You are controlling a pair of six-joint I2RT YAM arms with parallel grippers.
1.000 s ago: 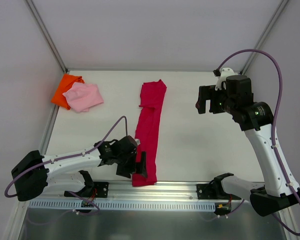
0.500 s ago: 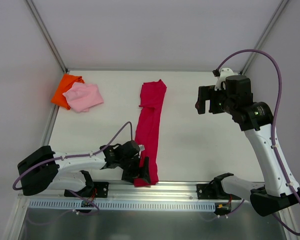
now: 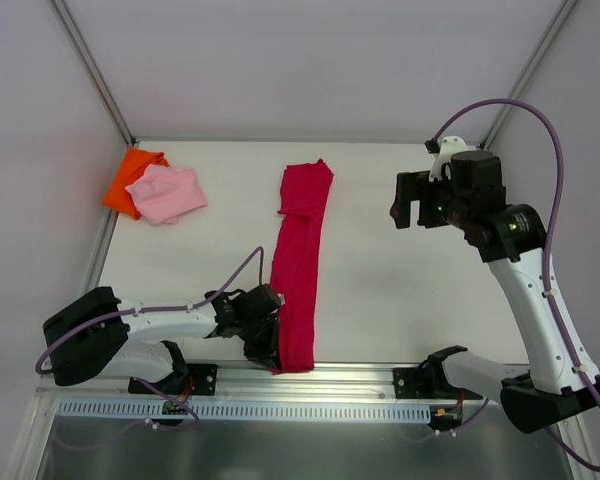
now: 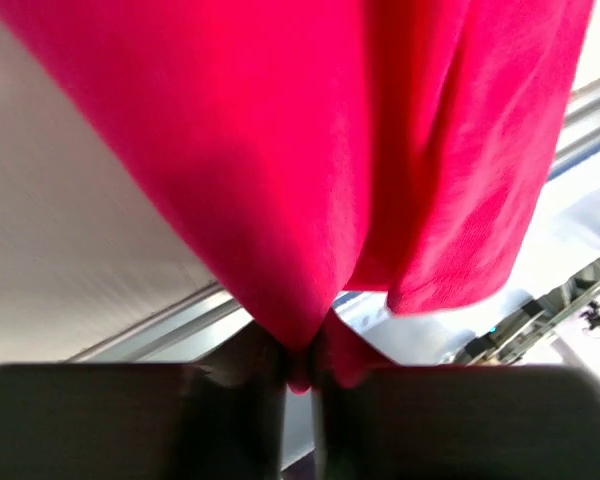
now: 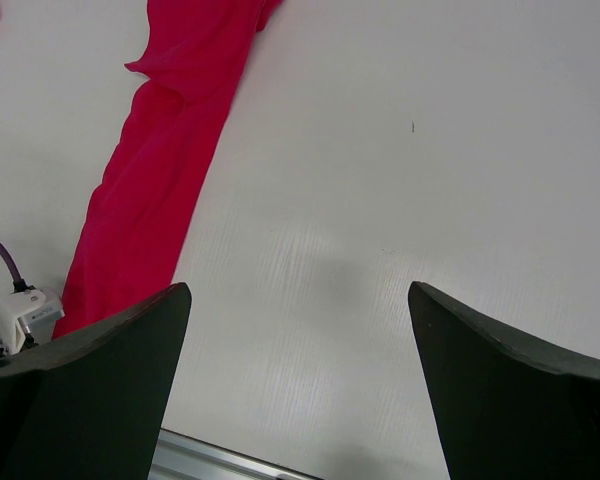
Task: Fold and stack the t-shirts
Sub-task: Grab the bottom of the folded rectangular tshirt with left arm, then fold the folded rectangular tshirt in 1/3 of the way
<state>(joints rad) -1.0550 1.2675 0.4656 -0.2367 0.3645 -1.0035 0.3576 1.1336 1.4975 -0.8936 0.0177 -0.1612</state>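
Observation:
The crimson t-shirt (image 3: 300, 265) lies as a long narrow strip down the middle of the table, from back to near edge. My left gripper (image 3: 270, 343) is shut on the shirt's near left corner; in the left wrist view the red cloth (image 4: 310, 180) is pinched between the dark fingers (image 4: 230, 420) and covers about half the frame. At the back left, the pink t-shirt (image 3: 166, 193) rests folded on the orange t-shirt (image 3: 132, 177). Raised over the right side of the table, my right gripper (image 3: 410, 213) stands open with nothing between its fingers (image 5: 90, 380); the crimson shirt (image 5: 150, 210) is to its left.
A metal rail (image 3: 310, 385) runs along the table's near edge, with both arm bases bolted to it. White walls and frame posts (image 3: 92, 70) close in the back and sides. Bare tabletop (image 3: 390, 290) lies between the crimson shirt and the right arm.
My left gripper moved onto the near left corner of the crimson shirt and closed on the cloth. The right arm has not moved.

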